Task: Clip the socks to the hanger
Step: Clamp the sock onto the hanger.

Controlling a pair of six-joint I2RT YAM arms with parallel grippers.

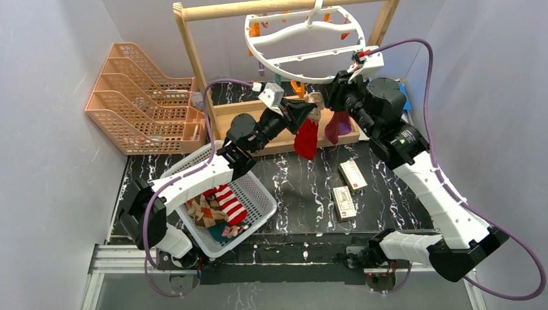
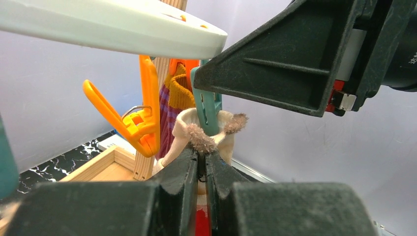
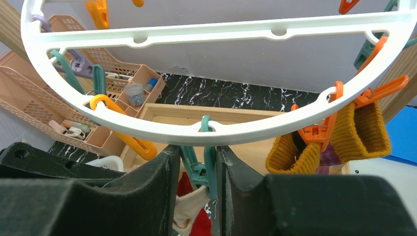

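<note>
The white ring hanger [image 1: 255, 46] hangs from a wooden frame; its rim [image 3: 147, 129] crosses the right wrist view. My left gripper [image 2: 201, 158] is shut on the cream fuzzy cuff of a red sock [image 1: 307, 139] and holds it up under the ring. A teal clip [image 3: 209, 169] dangles from the rim, and the cream cuff sits at its lower tip. My right gripper [image 3: 196, 164] is closed around this clip's two arms. A maroon sock with a mustard-orange cuff [image 2: 174, 96] hangs from orange clips beside it. More socks [image 1: 220, 205] lie in the white basket [image 1: 258, 187].
The wooden rack post [image 1: 194, 48] and its base tray [image 1: 242, 110] stand behind the arms. Peach file trays [image 1: 139, 97] sit at the back left. Two small boxes [image 1: 353, 174] [image 1: 344, 202] lie on the marble table. An empty orange clip [image 2: 130, 120] hangs left of the teal one.
</note>
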